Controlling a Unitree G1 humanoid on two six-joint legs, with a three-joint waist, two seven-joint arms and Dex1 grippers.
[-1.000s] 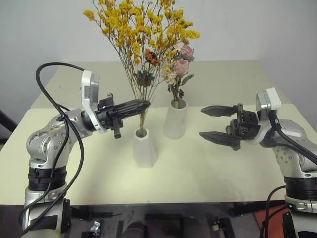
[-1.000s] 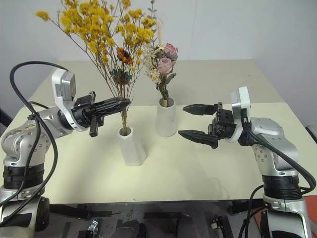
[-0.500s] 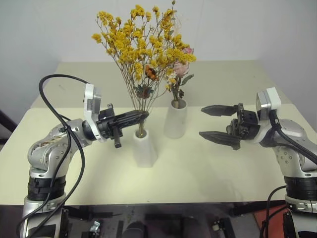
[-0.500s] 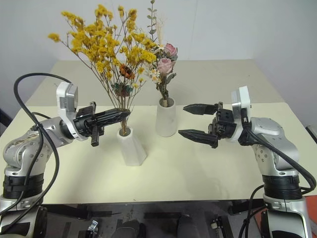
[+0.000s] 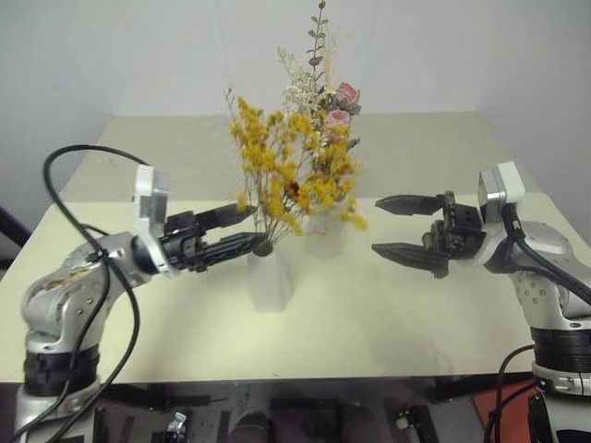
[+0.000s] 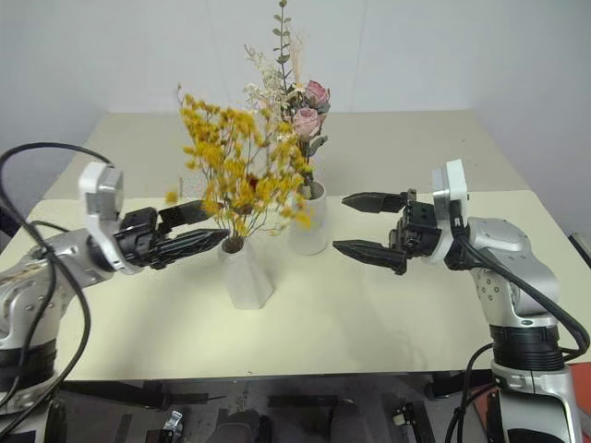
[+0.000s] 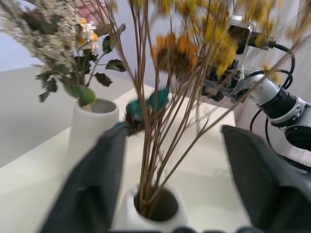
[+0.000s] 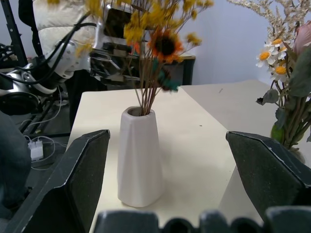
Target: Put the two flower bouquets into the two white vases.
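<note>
The yellow-orange bouquet (image 5: 286,175) stands with its brown stems in the shorter faceted white vase (image 5: 269,281). My left gripper (image 5: 247,228) is open at the vase's mouth, a finger (image 7: 92,184) on each side of the stems (image 7: 150,160), gripping nothing. The pink-rose bouquet (image 5: 334,111) stands in the smooth white vase (image 5: 325,233) just behind. My right gripper (image 5: 376,226) hangs open and empty to the right of both vases. In the right wrist view the faceted vase (image 8: 139,155) shows between the right gripper's fingers (image 8: 82,174).
Both vases stand near the middle of a cream table (image 5: 416,314), which ends at a pale wall behind. A white padded jacket (image 8: 58,14) shows beyond the table's left end in the right wrist view.
My left gripper has opened and let go of the yellow bouquet's stems. The bouquet has sunk lower into the faceted vase, and the left hand has drawn back and down. The right arm stayed still.
</note>
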